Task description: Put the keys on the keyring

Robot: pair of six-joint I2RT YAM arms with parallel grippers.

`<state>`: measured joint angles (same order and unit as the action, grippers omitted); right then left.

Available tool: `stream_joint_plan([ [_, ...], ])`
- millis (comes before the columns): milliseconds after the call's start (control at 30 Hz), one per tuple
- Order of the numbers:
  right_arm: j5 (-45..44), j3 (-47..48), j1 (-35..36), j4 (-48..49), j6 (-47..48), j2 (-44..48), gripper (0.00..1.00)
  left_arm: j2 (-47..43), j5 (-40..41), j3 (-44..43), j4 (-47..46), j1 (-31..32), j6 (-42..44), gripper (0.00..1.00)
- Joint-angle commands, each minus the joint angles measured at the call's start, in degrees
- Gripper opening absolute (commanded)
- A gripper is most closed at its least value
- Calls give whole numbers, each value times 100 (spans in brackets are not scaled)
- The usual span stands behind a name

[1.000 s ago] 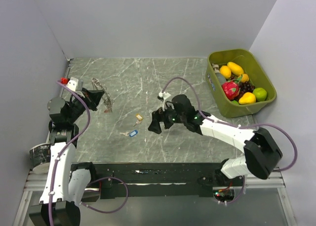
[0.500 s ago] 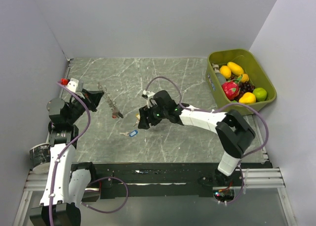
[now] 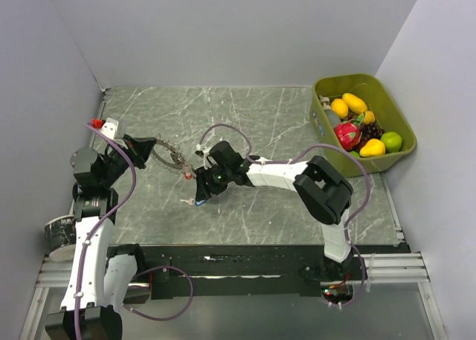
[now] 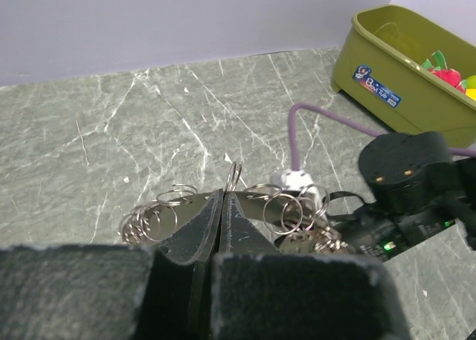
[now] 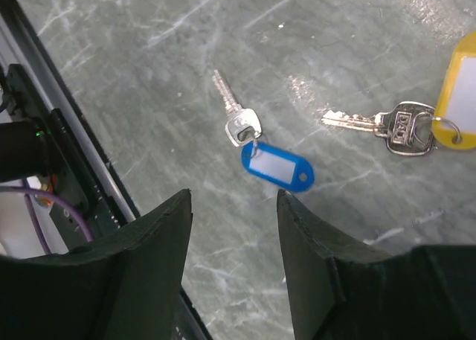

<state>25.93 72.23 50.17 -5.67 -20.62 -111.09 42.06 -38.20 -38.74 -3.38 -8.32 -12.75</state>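
The one printed label is a small blue sticker (image 4: 377, 85) on the outer wall of the olive-green bin (image 4: 424, 102). It carries white script that seems to begin with a "B"; the rest is too small to read. The head of the silver key (image 5: 407, 124) on the yellow tag (image 5: 460, 87) bears stamped marks, illegible here. The blue tag (image 5: 277, 167) has a white paper insert, blank.
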Motion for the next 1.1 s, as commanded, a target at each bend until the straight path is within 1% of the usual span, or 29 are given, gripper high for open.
stream_joint_plan([
  [0,96,344,63,136,-205,-307,55,-146,-74,-72,-278,-21,54,1],
  [200,43,538,115,198,-293,-598,53,-163,-30,-81,-234,-30,80,1],
  [800,-27,758,247,286,-267,-818,49,-198,-127,-81,-286,-47,80,1],
  [1067,-343,863,388,180,-65,-985,49,-216,-179,-90,-295,-56,80,1],
])
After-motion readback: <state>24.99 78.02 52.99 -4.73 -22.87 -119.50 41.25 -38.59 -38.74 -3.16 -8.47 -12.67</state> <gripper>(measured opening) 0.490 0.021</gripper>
